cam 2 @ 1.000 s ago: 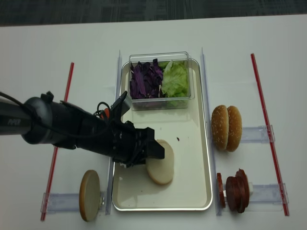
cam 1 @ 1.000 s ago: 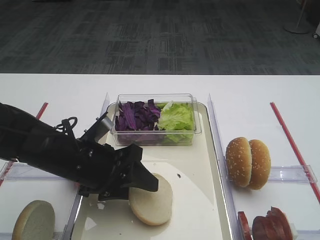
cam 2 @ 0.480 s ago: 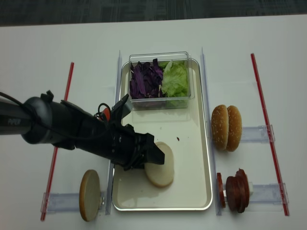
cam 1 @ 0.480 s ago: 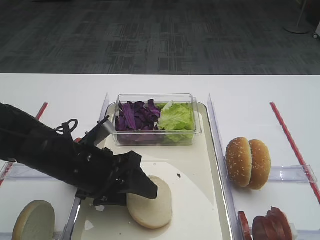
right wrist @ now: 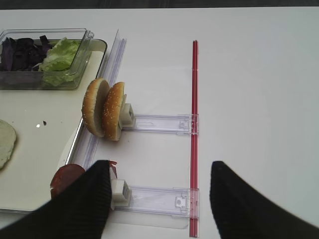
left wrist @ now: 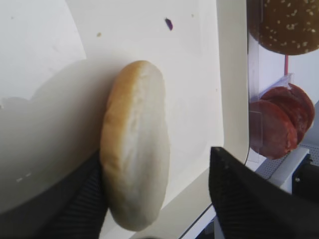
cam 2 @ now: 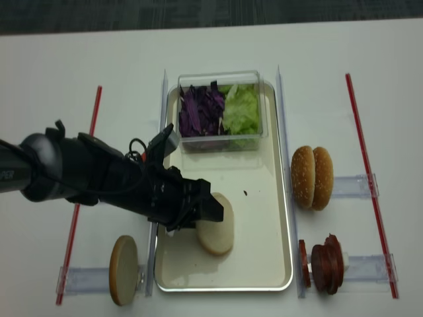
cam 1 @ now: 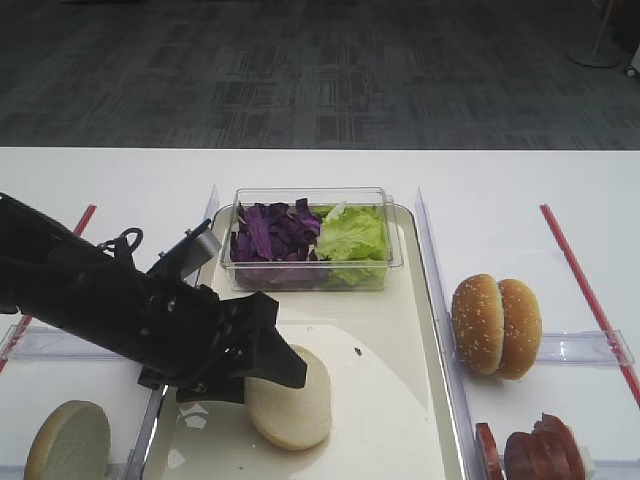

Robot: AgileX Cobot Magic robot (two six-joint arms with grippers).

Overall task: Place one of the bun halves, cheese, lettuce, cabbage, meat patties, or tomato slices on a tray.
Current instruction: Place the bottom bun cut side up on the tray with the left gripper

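left hand (left wrist: 154, 174): spread wide, bun half (left wrist: 135, 144) seen between fingers, one finger touching
bun half: lying on tray (cam 1: 400, 400)
right hand (right wrist: 157, 199): spread open, nothing held

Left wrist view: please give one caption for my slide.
Left tool open around a bun half lying on the cream tray.

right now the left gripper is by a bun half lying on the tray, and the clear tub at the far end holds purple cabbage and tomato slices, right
Not quite: the clear tub holds purple cabbage and green lettuce, not tomato slices. The overhead exterior view shows this plainly. The rest stands: the left gripper is by a bun half lying on the tray.
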